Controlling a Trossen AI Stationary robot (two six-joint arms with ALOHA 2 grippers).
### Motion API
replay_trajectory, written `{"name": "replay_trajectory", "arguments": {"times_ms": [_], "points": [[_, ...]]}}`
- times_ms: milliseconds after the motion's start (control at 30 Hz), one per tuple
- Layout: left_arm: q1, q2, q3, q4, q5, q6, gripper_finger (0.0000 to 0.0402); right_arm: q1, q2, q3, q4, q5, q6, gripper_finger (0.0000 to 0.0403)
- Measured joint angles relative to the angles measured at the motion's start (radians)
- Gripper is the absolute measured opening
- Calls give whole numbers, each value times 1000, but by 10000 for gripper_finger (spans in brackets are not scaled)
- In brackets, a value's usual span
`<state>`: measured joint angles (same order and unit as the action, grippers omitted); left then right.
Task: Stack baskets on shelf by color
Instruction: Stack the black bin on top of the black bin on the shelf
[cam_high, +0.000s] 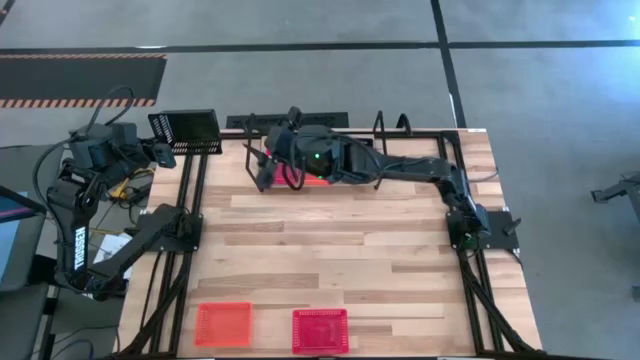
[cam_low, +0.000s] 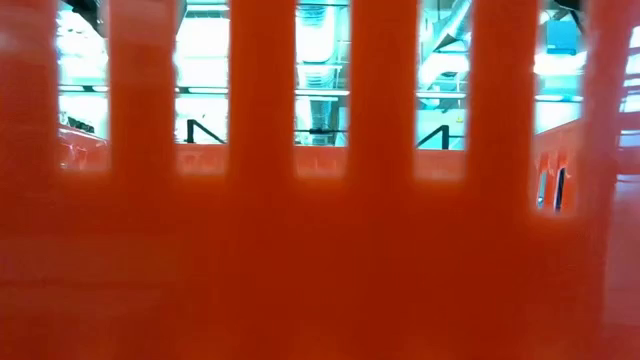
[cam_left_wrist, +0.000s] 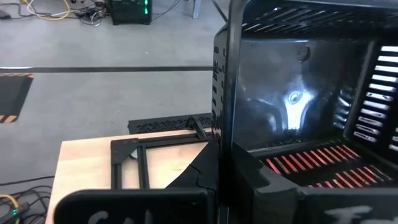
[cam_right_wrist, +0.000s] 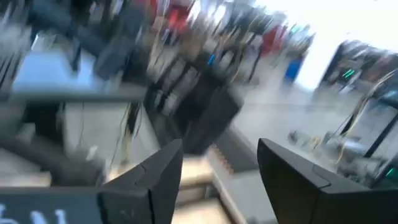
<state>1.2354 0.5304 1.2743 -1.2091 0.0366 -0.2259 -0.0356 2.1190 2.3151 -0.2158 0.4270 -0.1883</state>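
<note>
My left gripper (cam_high: 163, 152) is shut on a black basket (cam_high: 186, 130), held in the air beyond the table's far left corner. The left wrist view looks into that basket's open side (cam_left_wrist: 298, 106). My right gripper (cam_high: 258, 165) reaches level over the shelf (cam_high: 400, 128) at the far edge. Its fingers (cam_right_wrist: 163, 177) stand open with nothing between them. A red basket (cam_high: 316, 181) on the shelf shows partly from under that arm. An orange basket (cam_high: 223, 323) and a red basket (cam_high: 320, 330) rest bottom-down at the near edge. My left gripper holds the black basket by one side wall (cam_left_wrist: 222, 124), which runs between the two fingers. One finger is on the inside (cam_left_wrist: 273, 180) and one on the outside. The basket hangs clear of the table, turned on its side, its open side toward the wrist.
The orange basket's slotted wall (cam_low: 320, 230) fills the low view and hides the table. Black frame rods (cam_high: 190, 200) run along the table's left and right sides. Bare wood lies across the middle (cam_high: 330, 250).
</note>
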Motion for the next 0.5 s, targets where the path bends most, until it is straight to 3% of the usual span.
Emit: {"name": "replay_trajectory", "arguments": {"times_ms": [133,500], "points": [[0,0,0,13,10,20,0,-10,42,3,95,86,-18,238],[0,36,-1,73,48,21,0,-10,61,4,87,90,-35,225]]}}
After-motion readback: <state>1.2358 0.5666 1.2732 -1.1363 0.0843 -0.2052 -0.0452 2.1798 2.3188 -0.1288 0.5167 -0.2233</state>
